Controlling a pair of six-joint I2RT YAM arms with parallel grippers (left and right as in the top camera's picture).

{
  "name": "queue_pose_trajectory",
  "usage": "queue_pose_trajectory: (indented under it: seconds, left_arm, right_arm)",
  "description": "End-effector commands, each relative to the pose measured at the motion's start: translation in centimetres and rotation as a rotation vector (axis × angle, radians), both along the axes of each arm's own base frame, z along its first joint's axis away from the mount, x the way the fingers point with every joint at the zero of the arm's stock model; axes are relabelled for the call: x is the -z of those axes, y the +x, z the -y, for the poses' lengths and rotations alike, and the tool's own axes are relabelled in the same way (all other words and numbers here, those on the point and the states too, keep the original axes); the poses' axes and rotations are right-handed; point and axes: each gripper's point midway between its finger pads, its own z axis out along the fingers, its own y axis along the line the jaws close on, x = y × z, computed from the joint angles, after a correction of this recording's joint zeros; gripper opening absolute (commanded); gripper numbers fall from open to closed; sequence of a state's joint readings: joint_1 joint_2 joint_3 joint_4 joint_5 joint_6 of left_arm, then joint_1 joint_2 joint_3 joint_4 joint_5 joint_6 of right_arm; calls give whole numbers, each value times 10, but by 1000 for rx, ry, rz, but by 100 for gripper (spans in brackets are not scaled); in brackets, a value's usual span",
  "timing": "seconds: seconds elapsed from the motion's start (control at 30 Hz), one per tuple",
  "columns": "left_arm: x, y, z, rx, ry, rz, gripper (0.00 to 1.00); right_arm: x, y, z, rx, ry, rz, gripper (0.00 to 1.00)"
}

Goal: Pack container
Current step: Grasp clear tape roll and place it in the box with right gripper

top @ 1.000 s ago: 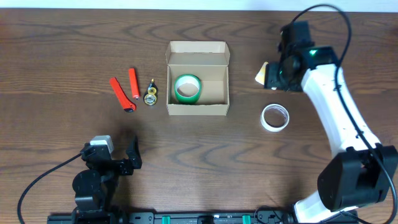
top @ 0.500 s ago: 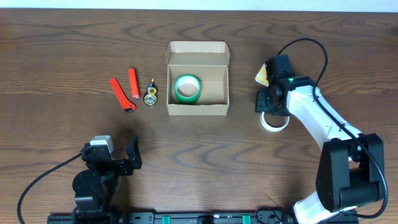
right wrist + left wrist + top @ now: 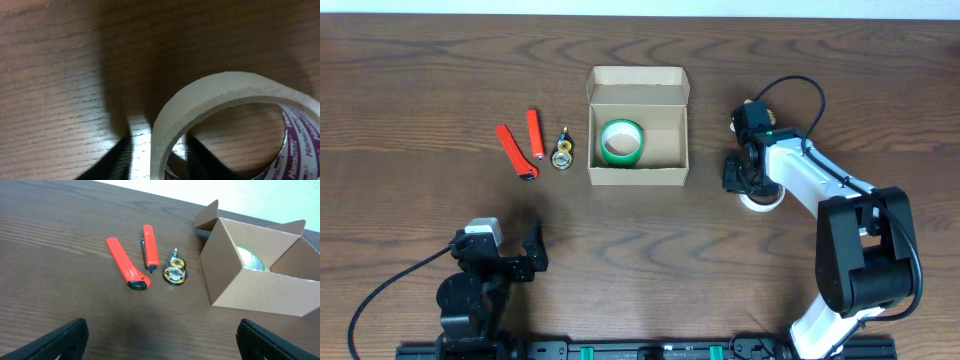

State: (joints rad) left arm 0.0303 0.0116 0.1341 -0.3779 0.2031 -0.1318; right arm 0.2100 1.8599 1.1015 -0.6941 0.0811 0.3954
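My right pincer [image 3: 157,156] is low over the wooden table [image 3: 420,80], a little right of the middle in the overhead view, and it is partly open and closing. In the right wrist view its two dark fingers [image 3: 112,161] come up from the bottom edge, one on each side of the wall of a whitish tape roll [image 3: 225,87]. One finger is outside the ring and the other is inside its hole. A strip of bright table shows between the outer finger and the roll, so I am not pinching it. The roll lies flat on the table. Some purple print shows on its inner side at the lower right of the frame, but I cannot read all of it.

The container [image 3: 638,177] stands in the upper middle of the overhead view, to the left of my right pincer and apart from it. It is open at the top, with its flap at the upper edge. A green tape roll [image 3: 621,141] lies inside, in the left half.

My left pincer [image 3: 162,330] is at the lower left of the overhead view, well apart from the container. It is spread wide, with only table between its fingers. In the left wrist view the container is at the right. Left of it lie a red cutter [image 3: 127,270], a red pen [image 3: 148,245] and a small correction-tape dispenser [image 3: 175,272], the dispenser nearest to the container.
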Motion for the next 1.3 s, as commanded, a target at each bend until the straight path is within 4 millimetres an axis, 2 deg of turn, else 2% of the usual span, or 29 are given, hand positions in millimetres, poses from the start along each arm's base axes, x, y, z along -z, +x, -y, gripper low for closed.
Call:
queue_pose_trajectory:
  seconds: [0.0,0.07,0.2,0.27,0.33,0.47,0.53,0.63,0.7,0.77,0.83,0.97,1.1,1.27]
  left_arm:
    - [9,0,0,-1,-7,-19,95]
    - [9,0,0,-1,-7,-19,95]
    - [9,0,0,-1,-7,-19,96]
    - [9,0,0,-1,-7,-19,95]
    - [9,0,0,-1,-7,-19,95]
    - [9,0,0,-1,-7,-19,95]
    - [9,0,0,-1,-7,-19,95]
    - [9,0,0,-1,-7,-19,95]
    - [9,0,0,-1,-7,-19,95]
    - [9,0,0,-1,-7,-19,95]
    - [9,0,0,-1,-7,-19,95]
    - [9,0,0,-1,-7,-19,95]
    - [9,0,0,-1,-7,-19,95]
    - [9,0,0,-1,-7,-19,95]
  right_arm:
    - [3,1,-2,8,-2,5,24]
    - [3,3,-3,7,0,12,14]
    - [-2,11,-4,7,5,36,1]
    - [-16,22,-7,7,11,64,1]
    - [-42,42,-12,6,22,113,1]
    - [-119,84,-32,-48,51,256,1]
    - [-163,102,-59,-133,85,347,1]
    - [-209,111,-107,-259,134,460,1]
    - [-223,108,-138,-322,161,505,1]
    - [-222,99,-166,-379,181,512,1]
    - [-212,91,-190,-430,194,492,1]
    - [-179,71,-238,-546,212,424,1]
    - [-146,60,-260,-595,195,363,1]
    - [-116,62,-266,-601,178,318,1]
